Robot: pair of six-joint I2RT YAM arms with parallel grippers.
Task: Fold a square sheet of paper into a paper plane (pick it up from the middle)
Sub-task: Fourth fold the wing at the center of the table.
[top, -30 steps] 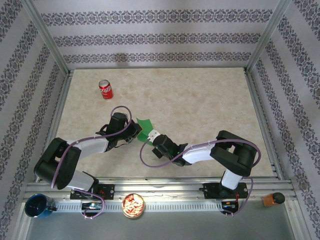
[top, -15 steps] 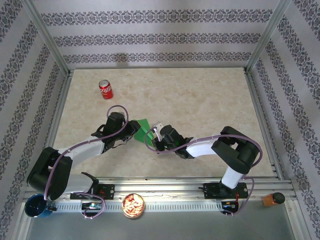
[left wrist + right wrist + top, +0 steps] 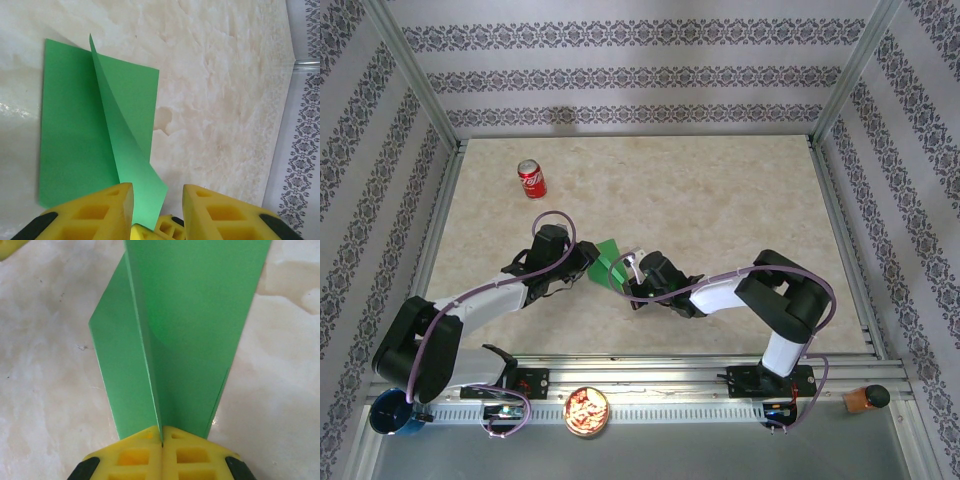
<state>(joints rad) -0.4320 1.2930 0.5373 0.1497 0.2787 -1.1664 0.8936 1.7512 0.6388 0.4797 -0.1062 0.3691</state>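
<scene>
The square sheet of paper (image 3: 604, 254) is bright green and folded, lying on the marble table just left of centre. In the left wrist view the sheet of paper (image 3: 75, 125) lies flat with one flap standing up along a crease. My left gripper (image 3: 157, 192) is open, and the flap's lower corner reaches in between its yellow fingers (image 3: 95, 210), close to the left one. From the other side, my right gripper (image 3: 162, 430) is shut on the raised fold of the paper (image 3: 190, 330). In the top view the left gripper (image 3: 585, 262) and right gripper (image 3: 623, 270) face each other across the sheet.
A red soda can (image 3: 531, 179) stands upright at the back left. On the near rail sit a blue cup (image 3: 395, 412), a bowl of snacks (image 3: 587, 411) and a brown object (image 3: 865, 398). Patterned walls enclose the table.
My left gripper has opened and let go of the paper. The right gripper has stayed in about the same place, still pinching the fold.
</scene>
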